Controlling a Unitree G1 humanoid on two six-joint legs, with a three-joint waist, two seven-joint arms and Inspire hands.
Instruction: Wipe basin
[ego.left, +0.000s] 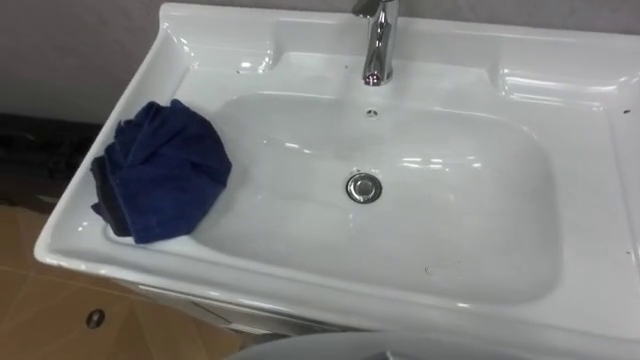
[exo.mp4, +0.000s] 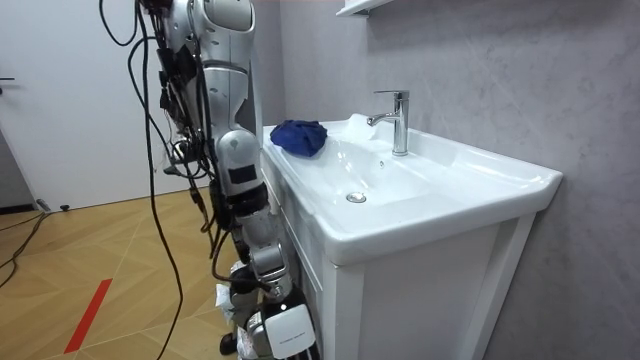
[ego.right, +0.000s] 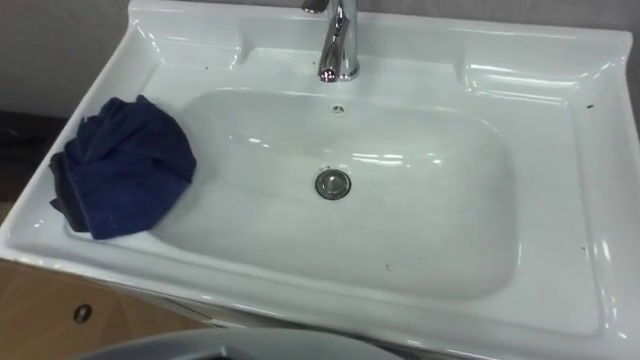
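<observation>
The robot stands at the front of the basin (ego.left: 600, 150), its body against the cabinet's edge in the room view. One arm hangs down beside the cabinet there, and its hand (exo.mp4: 268, 262) sits low against the cabinet front; which arm it is, and whether the fingers are apart or curled, I cannot tell.

Taking the drain (ego.left: 364, 187) as landmark: the blue cloth (ego.left: 160, 185) lies well to the drain's left, bunched in a crumpled heap on the basin's left ledge, spilling over the bowl's inner slope. It has no clear long axis, only a rounded mound with folds. Being on the robot's left side, it lies nearer the left arm's reach, as I judge it.

The bowl around the drain is white and glossy; a few small dark specks sit toward the near right of the drain and along the far ledge, too small to identify. A cloth lying loose like this would suit both a wipe yet to come and one completed.

Beyond the drain stands the tap (ego.left: 379, 45), its top cut off by the eye view's upper edge.
</observation>
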